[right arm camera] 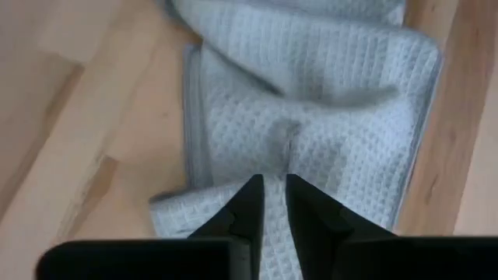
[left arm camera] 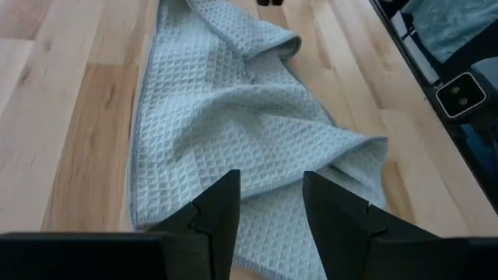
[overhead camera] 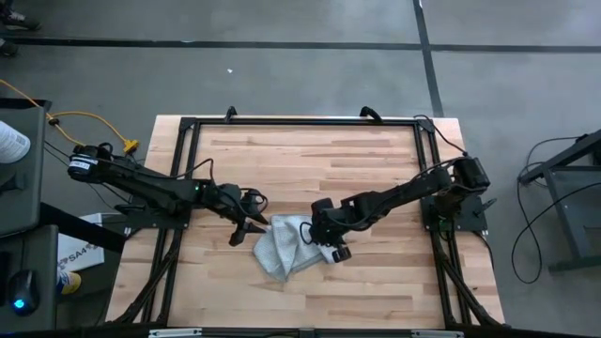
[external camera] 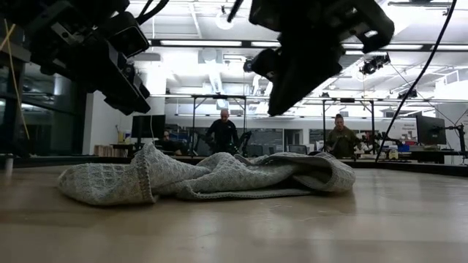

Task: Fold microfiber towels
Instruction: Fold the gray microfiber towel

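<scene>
The microfiber towel [overhead camera: 282,249], a light grey-blue waffle-textured cloth, lies crumpled in loose folds on the wooden table [overhead camera: 310,160], near its front middle. In the low view the towel [external camera: 219,179] rests flat, with raised folds at both ends. My left gripper [overhead camera: 252,228] hangs open just above the towel's left end [left arm camera: 233,117]; its fingers [left arm camera: 222,206] stand apart over the cloth. My right gripper [overhead camera: 319,239] hovers over the towel's right part [right arm camera: 311,101], pointing steeply down. A narrow gap shows between its fingertips [right arm camera: 272,185], with nothing in it. Both grippers [external camera: 135,106] [external camera: 276,109] are clear of the cloth.
A black frame [overhead camera: 300,120] runs along the table's far edge and down both sides [overhead camera: 178,188]. Bare wood lies on every side of the towel. Beyond the table, people [external camera: 221,131] stand in the room behind.
</scene>
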